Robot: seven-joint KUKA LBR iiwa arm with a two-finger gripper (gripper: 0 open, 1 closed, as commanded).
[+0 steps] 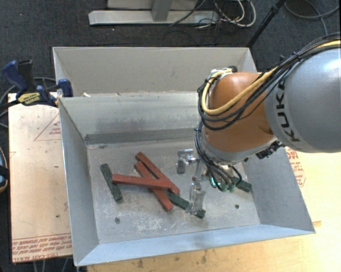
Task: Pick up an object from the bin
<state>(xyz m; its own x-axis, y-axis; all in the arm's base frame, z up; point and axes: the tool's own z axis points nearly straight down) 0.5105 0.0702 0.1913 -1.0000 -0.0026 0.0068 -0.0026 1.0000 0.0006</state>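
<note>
Nearest the front wall of the bin (pixel 84 221), the gripper (pixel 197 203) is down at the floor, at the right end of a short dark green bar (pixel 182 203); whether it is open, closed or clamped on that bar I cannot tell. Just behind, the bar's left end meets three crossed red bars (pixel 144 180). A second green bar (pixel 111 183) lies apart to the left. Under the arm's orange cover (pixel 237 118), right of the gripper, sits what may be another green piece (pixel 242 186)
</note>
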